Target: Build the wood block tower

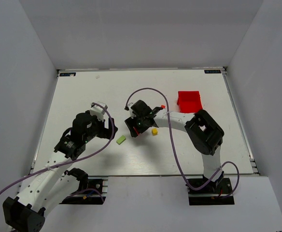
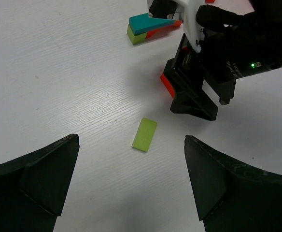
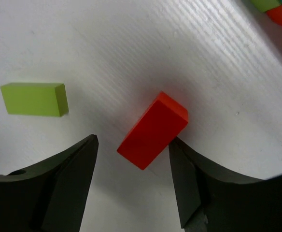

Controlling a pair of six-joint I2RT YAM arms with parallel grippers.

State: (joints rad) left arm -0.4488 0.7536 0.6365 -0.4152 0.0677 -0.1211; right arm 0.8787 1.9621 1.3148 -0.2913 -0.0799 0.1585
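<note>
We find the wood block tower (image 2: 148, 24) barely begun near the middle of the table (image 1: 83, 92): a teal piece lies over a lime green one and a red-orange one, low and loose. From above, the right arm hides most of it.

Just beside it lies a red block (image 3: 153, 129), flat on the table and turned at a slant. The right pincer (image 3: 133, 140) straddles this block with its jaws apart. One finger appears to touch the block's corner and the other stands clear, so nothing is gripped. A lime green bar (image 2: 145, 134) lies a little further off, in front of the left pincer (image 2: 131, 140), which hovers wide open and empty. A yellow block (image 1: 154, 131) sits near the right arm, and a red bin (image 1: 189, 100) stands toward the far right.

We judge the slant to be the main risk. If the jaws close on a block lying askew, it may twist, pop out or be caught by its corners, and it would then land crooked on the stack. The tower is close enough that a sideways sweep of the right arm could scatter it. The two pincers also work near each other and could collide.

As for writing, we see small white lettering on the right arm's housing beside a lit green light, too small to read. The dark labels at the table's far corners are also illegible.
</note>
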